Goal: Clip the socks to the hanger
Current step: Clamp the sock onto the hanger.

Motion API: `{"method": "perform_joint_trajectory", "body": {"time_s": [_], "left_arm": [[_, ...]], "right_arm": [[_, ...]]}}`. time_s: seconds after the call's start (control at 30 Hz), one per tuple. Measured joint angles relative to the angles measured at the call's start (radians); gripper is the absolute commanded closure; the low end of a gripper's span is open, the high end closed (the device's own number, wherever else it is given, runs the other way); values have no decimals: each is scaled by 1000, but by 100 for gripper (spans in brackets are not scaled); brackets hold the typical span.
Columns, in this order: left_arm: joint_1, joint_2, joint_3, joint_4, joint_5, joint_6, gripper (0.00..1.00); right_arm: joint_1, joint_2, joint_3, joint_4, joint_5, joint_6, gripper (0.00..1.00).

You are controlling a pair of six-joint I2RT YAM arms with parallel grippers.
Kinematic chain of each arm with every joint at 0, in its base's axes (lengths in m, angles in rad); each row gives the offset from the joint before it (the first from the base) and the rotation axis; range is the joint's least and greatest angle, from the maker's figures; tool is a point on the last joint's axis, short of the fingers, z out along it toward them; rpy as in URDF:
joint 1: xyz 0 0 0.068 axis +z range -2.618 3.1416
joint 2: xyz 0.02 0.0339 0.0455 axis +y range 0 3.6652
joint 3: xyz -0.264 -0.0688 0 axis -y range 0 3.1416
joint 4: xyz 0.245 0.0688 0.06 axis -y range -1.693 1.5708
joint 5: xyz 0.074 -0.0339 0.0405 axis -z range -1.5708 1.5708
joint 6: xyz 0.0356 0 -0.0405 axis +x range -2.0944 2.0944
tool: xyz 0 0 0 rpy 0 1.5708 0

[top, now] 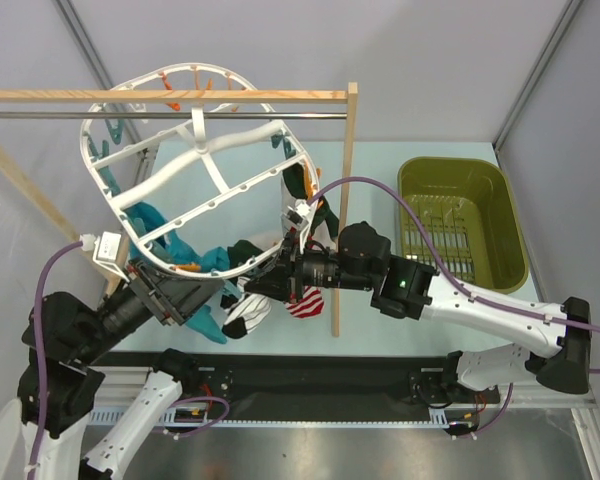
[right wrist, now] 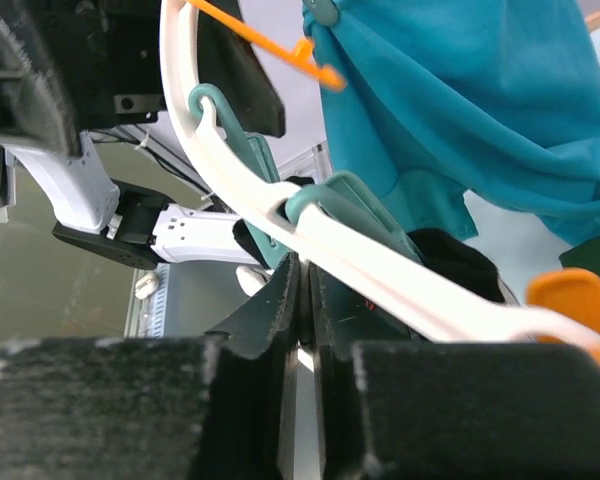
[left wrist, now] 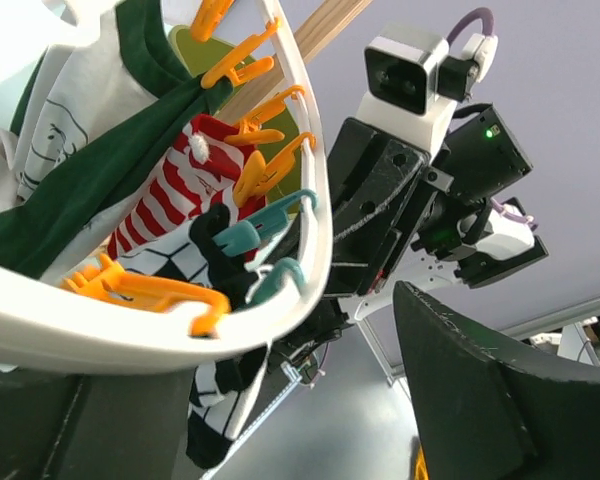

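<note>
The white hanger (top: 196, 130) hangs tilted from the metal rod. Its low rim (left wrist: 130, 335) crosses over my left gripper (left wrist: 280, 440), which is open with nothing between its fingers. A red-and-white sock (left wrist: 165, 205) hangs from an orange clip on that rim. Beside it, a black-and-white sock (left wrist: 215, 390) dangles with its dark top at a teal clip (left wrist: 255, 232). Both socks, red-and-white (top: 305, 302) and black-and-white (top: 248, 312), show under the rim from above. My right gripper (right wrist: 305, 275) is shut to a thin slit just under the rim (right wrist: 380, 265), by a teal clip (right wrist: 335, 195). I see nothing held in it.
A teal cloth (top: 205, 258) and a dark green-and-white garment (top: 298, 180) also hang on the hanger. The wooden rack's post (top: 345, 200) stands just right of the socks. An olive basket (top: 512, 225) sits at the right rear.
</note>
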Motion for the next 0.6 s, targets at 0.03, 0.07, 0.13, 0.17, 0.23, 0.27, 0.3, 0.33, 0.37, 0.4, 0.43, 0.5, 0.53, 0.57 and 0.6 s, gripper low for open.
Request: {"method": "perform_joint_trajectory", "body": {"time_s": [0.03, 0.07, 0.13, 0.17, 0.23, 0.27, 0.3, 0.33, 0.37, 0.4, 0.43, 0.5, 0.53, 0.57, 0.6], "left_arm": [[0, -4, 0, -7, -2, 2, 17], [0, -10, 0, -15, -2, 5, 16], [0, -24, 1, -33, -4, 16, 15], [0, -32, 1, -42, -3, 20, 14], [0, -44, 1, -56, 0, 27, 14], [0, -48, 1, -64, 0, 29, 13], [0, -51, 1, -69, 0, 29, 13], [0, -52, 1, -73, 0, 30, 7], [0, -52, 1, -79, 0, 31, 1], [0, -52, 1, -85, -1, 34, 1], [0, -52, 1, -93, -6, 35, 0], [0, -52, 5, -120, -22, 37, 0], [0, -52, 8, -133, -37, 37, 1], [0, -52, 14, -150, -57, 35, 0], [0, -52, 18, -159, -75, 34, 0]], "right_arm": [[-2, 3, 3, -3, 1, 0, 86], [-2, 7, 7, -11, 2, 0, 80], [-4, 11, 15, -27, 6, -1, 74], [-4, 11, 19, -37, 9, -2, 72], [-6, 11, 25, -58, 18, -6, 71], [-6, 11, 26, -64, 24, -9, 68], [-10, 11, 26, -74, 28, -9, 68], [-14, 11, 26, -84, 30, -12, 67], [-20, 11, 26, -94, 30, -14, 66], [-27, 11, 26, -103, 33, -16, 66], [-33, 11, 26, -109, 34, -16, 66], [-47, 11, 26, -120, 35, -16, 65], [-51, 11, 26, -123, 36, -16, 65], [-56, 11, 26, -126, 36, -16, 65], [-60, 11, 26, -128, 36, -16, 65]]}}
